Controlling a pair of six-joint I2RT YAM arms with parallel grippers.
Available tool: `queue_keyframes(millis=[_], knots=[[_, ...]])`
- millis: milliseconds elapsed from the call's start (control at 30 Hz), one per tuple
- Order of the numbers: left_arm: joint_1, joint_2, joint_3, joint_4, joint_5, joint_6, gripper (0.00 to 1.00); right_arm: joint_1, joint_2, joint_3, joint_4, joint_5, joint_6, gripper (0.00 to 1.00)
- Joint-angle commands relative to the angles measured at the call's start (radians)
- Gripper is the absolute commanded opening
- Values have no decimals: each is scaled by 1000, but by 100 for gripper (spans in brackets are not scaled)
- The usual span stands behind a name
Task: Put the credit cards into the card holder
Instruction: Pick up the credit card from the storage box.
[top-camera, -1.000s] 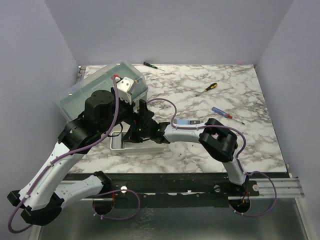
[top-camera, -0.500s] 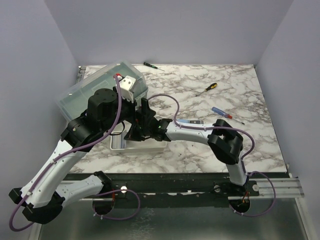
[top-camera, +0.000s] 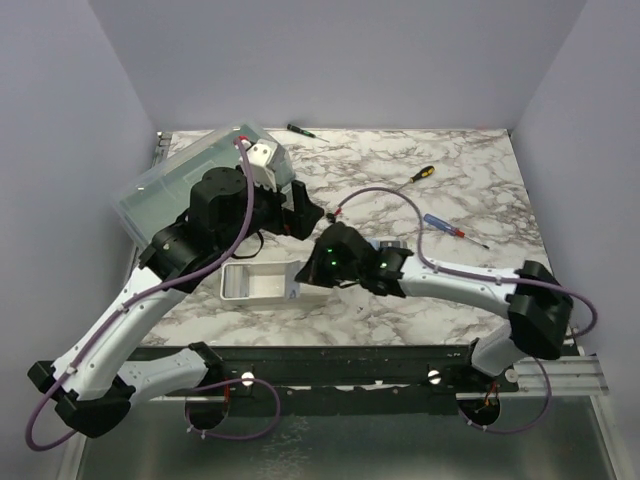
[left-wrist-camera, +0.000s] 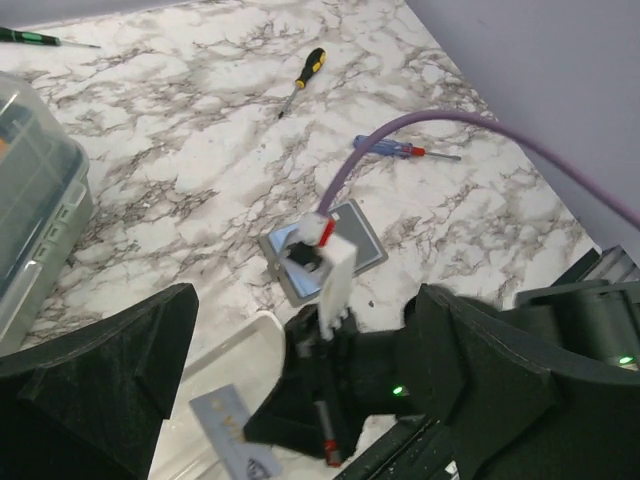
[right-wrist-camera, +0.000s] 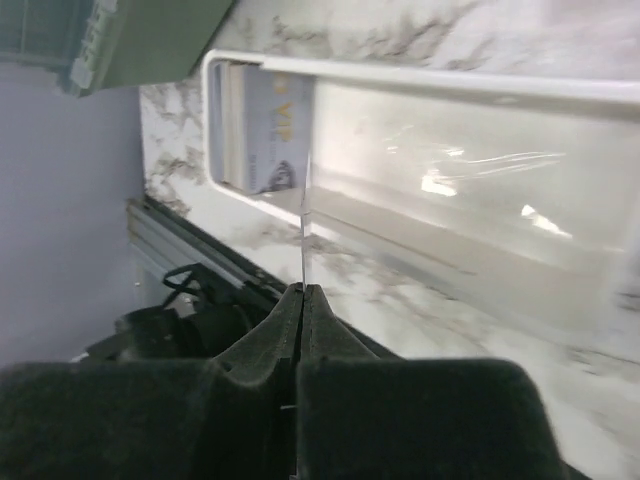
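Right fingers (right-wrist-camera: 265, 335): just closed on one credit card (right-wrist-camera: 303, 225), held edge-on and lifted back from the white tray (right-wrist-camera: 400, 75), second card (right-wrist-camera: 262, 130) ahead inside it; left fingers (left-wrist-camera: 110, 370) spread wide, empty; card holder (left-wrist-camera: 322, 250) on the bench beyond them, awaiting insertion.

Lettering on credit card (right-wrist-camera: 265, 130) illegible

card holder (left-wrist-camera: 362, 240): grey, lying flat | held card (right-wrist-camera: 303, 220): edge-on, pinched | second card (right-wrist-camera: 264, 126): in white tray (right-wrist-camera: 420, 76)
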Motion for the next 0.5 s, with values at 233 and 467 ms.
queue_keyframes(millis=[233, 467], knots=[[14, 311, -124, 250, 240, -211, 89, -647, -488, -464, 41, -450, -453, 0], [14, 616, -115, 343, 366, -310, 64, -946, -351, -498, 80, -779, -575, 0]])
